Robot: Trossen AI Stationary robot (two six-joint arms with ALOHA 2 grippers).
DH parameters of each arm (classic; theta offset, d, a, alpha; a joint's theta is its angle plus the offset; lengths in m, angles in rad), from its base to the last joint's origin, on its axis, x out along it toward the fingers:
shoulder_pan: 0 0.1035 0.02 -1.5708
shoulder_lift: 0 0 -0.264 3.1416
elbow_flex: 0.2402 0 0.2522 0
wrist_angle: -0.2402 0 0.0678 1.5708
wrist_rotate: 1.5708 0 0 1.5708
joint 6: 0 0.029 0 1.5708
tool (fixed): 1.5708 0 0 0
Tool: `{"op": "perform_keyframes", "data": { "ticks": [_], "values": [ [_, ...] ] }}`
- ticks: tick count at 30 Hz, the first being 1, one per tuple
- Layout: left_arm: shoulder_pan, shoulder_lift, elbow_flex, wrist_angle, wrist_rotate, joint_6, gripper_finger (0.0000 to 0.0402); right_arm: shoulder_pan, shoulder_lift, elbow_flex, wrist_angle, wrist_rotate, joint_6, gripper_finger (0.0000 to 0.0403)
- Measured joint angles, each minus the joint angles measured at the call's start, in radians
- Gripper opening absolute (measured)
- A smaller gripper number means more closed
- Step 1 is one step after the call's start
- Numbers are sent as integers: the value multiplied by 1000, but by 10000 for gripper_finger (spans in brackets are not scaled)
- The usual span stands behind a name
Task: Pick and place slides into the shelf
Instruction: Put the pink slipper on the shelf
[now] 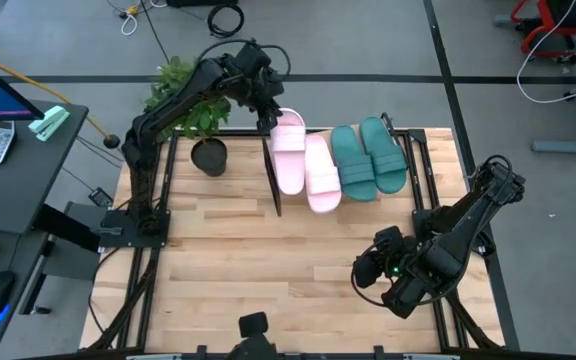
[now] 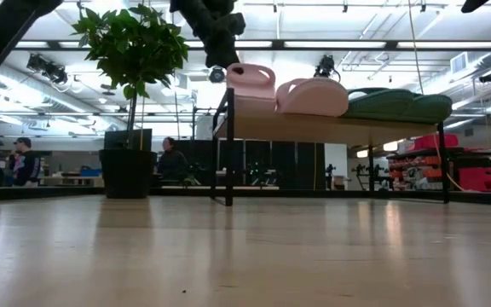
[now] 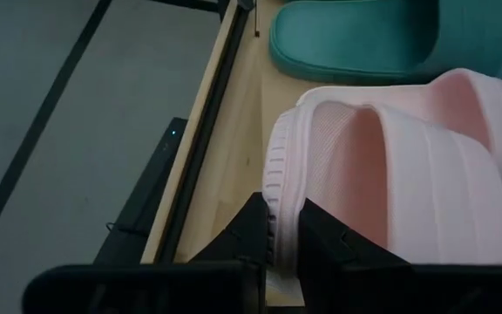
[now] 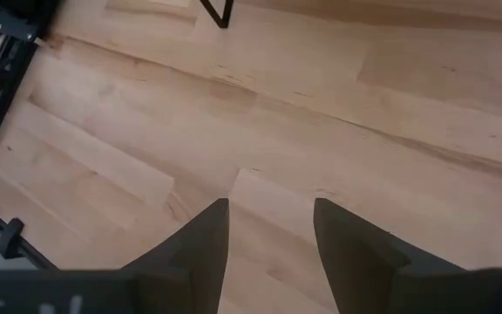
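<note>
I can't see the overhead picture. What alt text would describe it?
Seen from above, the left gripper is shut on the edge of a pale pink foam slide at the left end of a small low wooden-topped shelf, beside a second pink slide and two dark teal-green slides. The right gripper hovers open above the wooden table.

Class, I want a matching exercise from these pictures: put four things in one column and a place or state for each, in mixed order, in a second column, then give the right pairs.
Column one:
1. left gripper
2. right gripper
3. teal slides
4. potted plant

Column two:
a. lying side by side at the right end of the shelf
b. standing on the table beside the shelf's left end
c. open over bare tabletop, holding nothing
d. shut on the rim of a pink slide

Pairs: 1-d, 2-c, 3-a, 4-b
</note>
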Motion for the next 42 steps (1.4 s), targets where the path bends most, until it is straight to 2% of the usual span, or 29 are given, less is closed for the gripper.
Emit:
{"op": "perform_keyframes", "data": {
  "ticks": [9,17,25,32,42],
  "values": [
    [52,-4,-11,-38,-5,1,40,0,0,0,0,8,4,175],
    [51,-5,-171,-23,-15,-16,40,-8,0,0,-1,34,-3,175],
    [48,-4,-336,114,56,-99,39,-22,0,0,0,35,-13,175],
    [42,-5,-331,158,133,-150,40,-31,0,0,0,34,-21,175],
    [41,-5,-291,92,170,-177,48,-39,0,0,-1,54,-46,175]
  ]
}}
